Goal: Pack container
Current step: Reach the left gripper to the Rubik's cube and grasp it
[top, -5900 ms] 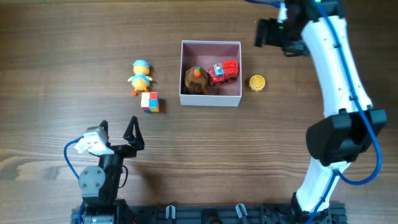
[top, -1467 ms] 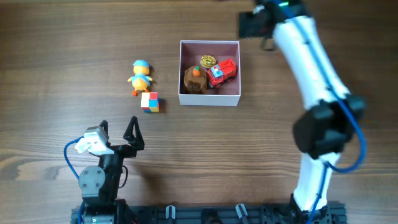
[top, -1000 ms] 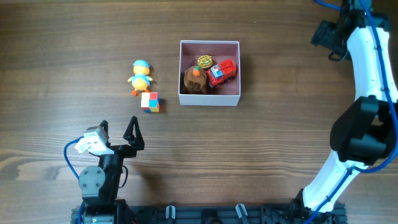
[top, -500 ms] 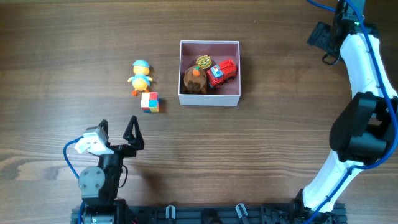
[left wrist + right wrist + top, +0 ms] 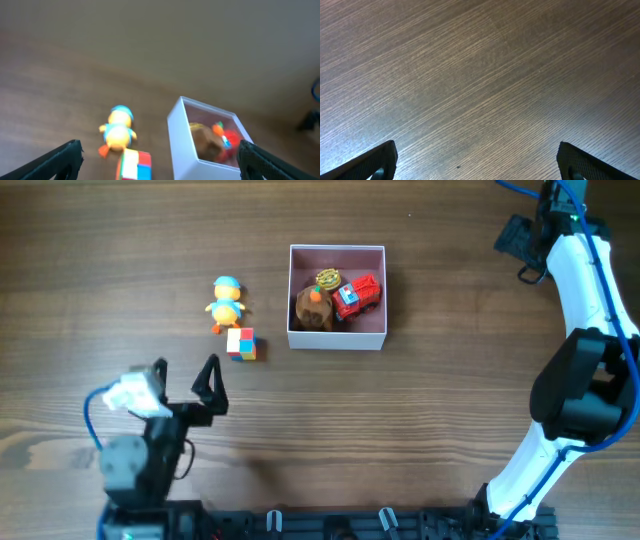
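Note:
The container point(image 5: 370, 336) is a white-walled square box with a pink inside at the table's middle; it also shows in the left wrist view point(image 5: 175, 130). In it lie a brown plush toy point(image 5: 312, 310), a red toy truck point(image 5: 358, 295) and a yellow round toy point(image 5: 328, 278). A yellow duck toy point(image 5: 226, 304) and a coloured cube point(image 5: 241, 343) lie left of the container, and both show in the left wrist view, the duck point(image 5: 118, 131) above the cube point(image 5: 134, 165). My left gripper point(image 5: 186, 378) is open and empty near the front left. My right gripper point(image 5: 520, 242) is open and empty over bare wood at the far right.
The right arm point(image 5: 590, 330) runs down the right side of the table. The left arm's base point(image 5: 135, 465) stands at the front left edge.
The yellow round toy went from the table right of the container into it. The right arm swung away to the far right. The left arm has just begun to rise.

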`<state>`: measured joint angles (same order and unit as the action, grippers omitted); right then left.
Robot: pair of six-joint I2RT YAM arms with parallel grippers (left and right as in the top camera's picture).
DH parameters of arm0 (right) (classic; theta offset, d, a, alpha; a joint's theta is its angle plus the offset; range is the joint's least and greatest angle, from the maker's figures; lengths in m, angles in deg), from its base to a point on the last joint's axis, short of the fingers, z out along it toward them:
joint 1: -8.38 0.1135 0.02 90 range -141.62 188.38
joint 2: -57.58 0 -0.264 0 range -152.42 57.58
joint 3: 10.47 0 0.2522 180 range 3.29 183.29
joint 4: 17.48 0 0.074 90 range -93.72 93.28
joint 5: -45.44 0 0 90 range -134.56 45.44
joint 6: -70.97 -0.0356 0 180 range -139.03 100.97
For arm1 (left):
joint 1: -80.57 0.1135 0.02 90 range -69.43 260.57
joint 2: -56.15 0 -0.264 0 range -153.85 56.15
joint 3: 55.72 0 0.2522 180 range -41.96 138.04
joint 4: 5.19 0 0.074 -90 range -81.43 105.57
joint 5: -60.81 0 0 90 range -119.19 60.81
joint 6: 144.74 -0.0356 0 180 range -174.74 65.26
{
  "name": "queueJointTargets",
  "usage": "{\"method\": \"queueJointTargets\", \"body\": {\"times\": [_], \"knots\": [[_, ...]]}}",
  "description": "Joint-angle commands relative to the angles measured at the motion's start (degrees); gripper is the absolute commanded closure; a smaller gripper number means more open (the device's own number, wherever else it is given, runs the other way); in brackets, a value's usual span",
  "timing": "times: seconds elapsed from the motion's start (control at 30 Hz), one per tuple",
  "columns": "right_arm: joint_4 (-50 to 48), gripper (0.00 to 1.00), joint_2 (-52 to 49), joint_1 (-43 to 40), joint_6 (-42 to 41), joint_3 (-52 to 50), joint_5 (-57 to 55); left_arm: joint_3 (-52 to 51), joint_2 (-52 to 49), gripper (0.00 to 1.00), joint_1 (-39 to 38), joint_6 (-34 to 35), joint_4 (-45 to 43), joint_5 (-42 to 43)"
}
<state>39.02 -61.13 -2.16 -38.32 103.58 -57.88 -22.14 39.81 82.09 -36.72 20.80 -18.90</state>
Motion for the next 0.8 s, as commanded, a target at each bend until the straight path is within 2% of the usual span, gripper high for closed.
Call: {"method": "queueJointTargets", "body": {"times": [0.0,0.03,0.1,0.17,0.2,0.27,0.33,0.4,0.47,0.57,0.77], "knots": [[-0.13,0.00,-0.76,0.35,-0.61,-0.39,0.28,19.10,-14.51,0.00,0.24,-6.03,8.79,10.56],[-0.13,0.00,-0.76,0.35,-0.61,-0.39,0.28,24.26,-19.67,0.00,0.24,-6.01,12.31,12.55],[-0.13,0.00,-0.76,0.35,-0.61,-0.39,0.28,28.04,-25.05,0.00,0.22,-3.91,17.14,14.71],[-0.13,0.00,-0.76,0.35,-0.61,-0.39,0.28,29.16,-29.00,0.00,0.24,-3.67,16.83,19.08],[-0.13,0.00,-0.76,0.35,-0.63,-0.39,0.28,30.69,-31.89,0.00,0.22,-3.69,14.51,23.91],[-0.13,0.00,-0.76,0.35,-0.59,-0.39,0.28,34.97,-36.72,0.01,-0.02,-3.80,14.36,26.56],[-0.13,0.00,-0.76,0.35,-0.61,-0.39,0.28,40.98,-42.45,0.01,-1.33,-8.63,19.85,24.33],[-0.15,0.00,-0.76,0.35,-0.63,-0.39,0.28,48.41,-50.38,0.00,-4.35,-13.38,30.14,15.58],[-0.15,0.00,-0.76,0.35,-0.63,-0.39,0.28,53.44,-56.74,0.00,-6.86,-13.75,36.48,8.26],[-0.13,0.00,-0.76,0.35,-0.61,-0.39,0.28,55.30,-63.98,0.00,-8.81,-13.73,38.40,5.25],[-0.13,0.00,-0.76,0.35,-0.63,-0.39,0.28,55.30,-73.81,0.00,-7.02,-10.86,39.82,4.37]]}}
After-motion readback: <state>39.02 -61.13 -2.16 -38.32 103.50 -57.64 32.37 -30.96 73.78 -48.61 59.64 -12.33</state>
